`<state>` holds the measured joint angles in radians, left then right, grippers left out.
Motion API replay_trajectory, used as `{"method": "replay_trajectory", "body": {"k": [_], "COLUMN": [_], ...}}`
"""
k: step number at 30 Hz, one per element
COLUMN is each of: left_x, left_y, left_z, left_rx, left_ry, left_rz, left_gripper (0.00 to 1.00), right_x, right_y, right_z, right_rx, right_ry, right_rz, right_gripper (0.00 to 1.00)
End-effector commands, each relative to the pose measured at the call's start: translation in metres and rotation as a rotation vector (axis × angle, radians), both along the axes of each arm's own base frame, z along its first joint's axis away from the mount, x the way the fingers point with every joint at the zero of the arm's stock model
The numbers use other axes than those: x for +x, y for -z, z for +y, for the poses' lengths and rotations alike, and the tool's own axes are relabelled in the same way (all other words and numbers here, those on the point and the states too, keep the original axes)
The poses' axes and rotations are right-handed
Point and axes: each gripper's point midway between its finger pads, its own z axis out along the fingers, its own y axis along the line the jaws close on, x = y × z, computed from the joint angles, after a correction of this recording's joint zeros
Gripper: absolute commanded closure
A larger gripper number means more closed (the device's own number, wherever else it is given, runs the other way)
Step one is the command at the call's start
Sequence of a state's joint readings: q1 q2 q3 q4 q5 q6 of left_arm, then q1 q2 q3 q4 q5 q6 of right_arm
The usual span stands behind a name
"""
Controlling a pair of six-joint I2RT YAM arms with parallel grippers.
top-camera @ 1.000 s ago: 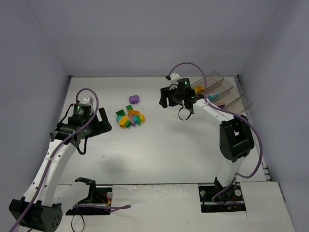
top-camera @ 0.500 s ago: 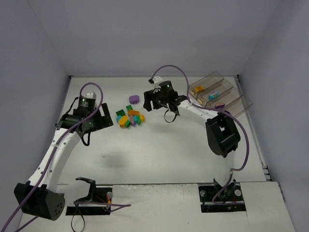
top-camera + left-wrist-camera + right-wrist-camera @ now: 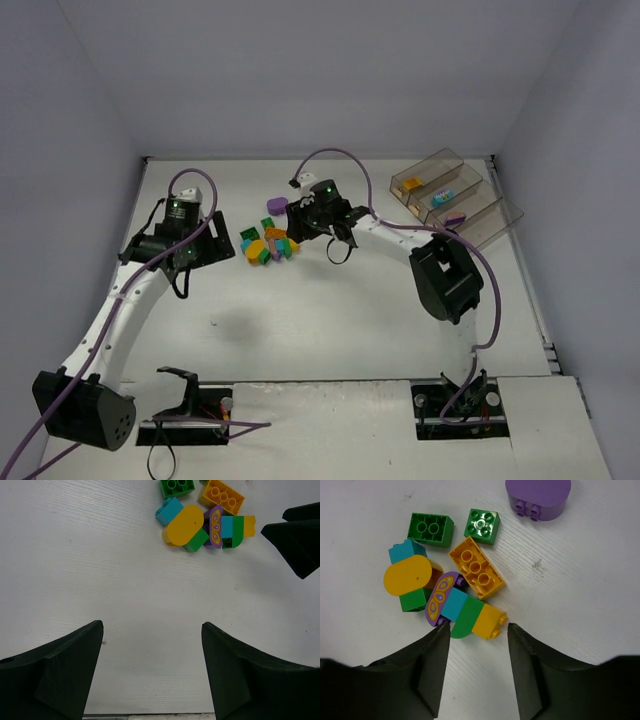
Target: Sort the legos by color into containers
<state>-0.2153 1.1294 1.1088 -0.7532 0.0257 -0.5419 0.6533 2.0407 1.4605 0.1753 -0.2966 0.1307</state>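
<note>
Right wrist view: the right gripper (image 3: 476, 639) hangs with its jaws apart, above and short of the near end of a row of legos (image 3: 465, 611) (purple, teal, green and yellow pieces pressed side to side). The orange brick (image 3: 476, 574) touches that row, and a yellow oval piece (image 3: 407, 576) crowds it on the left. Closing here would catch only air, well above the legos. The left gripper (image 3: 152, 650), also spread wide, hovers over bare surface near the pile, so two arms reaching in could collide. The containers (image 3: 498, 212) stand well apart at the far right.
</note>
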Motion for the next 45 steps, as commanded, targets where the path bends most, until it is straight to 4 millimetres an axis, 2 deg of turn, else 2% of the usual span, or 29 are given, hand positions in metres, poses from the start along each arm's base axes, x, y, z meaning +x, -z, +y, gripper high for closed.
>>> {"method": "replay_trajectory", "body": {"k": [1, 3, 5, 6, 7, 8, 9, 10, 11, 12, 13, 14, 15, 16, 17, 19, 20, 22, 25, 26, 32, 38, 41, 45], "left_x": [0.024, 0.034, 0.046, 0.052, 0.057, 0.067, 0.074, 0.080, 0.092, 0.098, 0.104, 0.112, 0.121, 0.126, 0.130, 0.143, 0.146, 0.157, 0.169, 0.172, 0.188, 0.182, 0.179, 0.181], "left_y": [-0.013, -0.010, -0.006, -0.004, -0.002, 0.003, 0.006, 0.009, 0.015, 0.018, 0.021, 0.037, 0.034, 0.038, 0.055, 0.057, 0.070, 0.071, 0.089, 0.091, 0.111, 0.128, 0.132, 0.129], "left_z": [-0.003, -0.005, -0.008, -0.010, -0.011, -0.014, -0.012, -0.011, -0.011, -0.013, -0.014, -0.016, -0.019, -0.019, -0.020, -0.021, -0.022, -0.025, -0.026, -0.027, -0.032, -0.033, -0.033, -0.034], "left_rx": [0.003, 0.004, 0.004, -0.007, -0.013, -0.017, -0.009, -0.006, 0.004, -0.001, 0.003, 0.014, 0.015, 0.022, 0.041, 0.051, 0.059, 0.055, 0.073, 0.076, 0.077, 0.082, 0.081, 0.072], "left_ry": [0.010, 0.007, -0.005, -0.019, -0.029, -0.038, -0.077, -0.092, -0.113, -0.129, -0.136, -0.141, -0.151, -0.158, -0.168, -0.183, -0.191, -0.190, -0.201, -0.206, -0.207, -0.215, -0.218, -0.216], "left_rz": [-0.071, -0.060, -0.041, -0.038, -0.033, -0.014, -0.006, 0.003, 0.019, 0.026, 0.034, 0.072, 0.067, 0.080, 0.129, 0.126, 0.154, 0.147, 0.173, 0.178, 0.212, 0.266, 0.273, 0.260], "left_gripper": [0.27, 0.27, 0.27, 0.27, 0.27, 0.27, 0.26, 0.26, 0.24, 0.22, 0.22, 0.20, 0.19, 0.19, 0.19, 0.19, 0.19, 0.20, 0.25, 0.26, 0.32, 0.38, 0.39, 0.48], "right_x": [0.012, 0.008, 0.005, 0.002, -0.006, -0.010, -0.016, -0.026, -0.032, -0.038, -0.048, -0.054, -0.060, -0.064, -0.075, -0.082, -0.090, -0.097, -0.109, -0.112, -0.121, -0.123, -0.121, -0.118], "right_y": [-0.041, -0.046, -0.048, -0.058, -0.047, -0.047, -0.060, -0.048, -0.062, -0.062, -0.050, -0.050, -0.065, -0.067, -0.070, -0.073, -0.076, -0.077, -0.081, -0.075, -0.079, -0.079, -0.079, -0.077], "right_z": [0.003, -0.004, -0.013, -0.018, -0.027, -0.032, -0.038, -0.047, -0.053, -0.060, -0.069, -0.076, -0.082, -0.089, -0.099, -0.112, -0.120, -0.129, -0.141, -0.145, -0.155, -0.158, -0.158, -0.156], "right_rx": [0.074, 0.067, 0.054, 0.058, 0.038, 0.033, 0.043, 0.022, 0.039, 0.035, 0.016, 0.014, 0.039, 0.037, 0.044, 0.041, 0.048, 0.054, 0.068, 0.060, 0.064, 0.048, 0.042, 0.027], "right_ry": [0.024, 0.040, 0.067, 0.078, 0.092, 0.100, 0.110, 0.116, 0.128, 0.143, 0.149, 0.161, 0.177, 0.200, 0.217, 0.256, 0.268, 0.297, 0.318, 0.325, 0.341, 0.334, 0.330, 0.323], "right_rz": [-0.086, -0.096, -0.104, -0.121, -0.099, -0.099, -0.118, -0.096, -0.114, -0.113, -0.092, -0.088, -0.110, -0.115, -0.112, -0.115, -0.121, -0.117, -0.124, -0.116, -0.132, -0.138, -0.143, -0.144], "right_gripper": [0.58, 0.59, 0.57, 0.56, 0.55, 0.55, 0.54, 0.54, 0.53, 0.52, 0.52, 0.50, 0.48, 0.46, 0.39, 0.34, 0.31, 0.30, 0.30, 0.30, 0.29, 0.29, 0.29, 0.29]}}
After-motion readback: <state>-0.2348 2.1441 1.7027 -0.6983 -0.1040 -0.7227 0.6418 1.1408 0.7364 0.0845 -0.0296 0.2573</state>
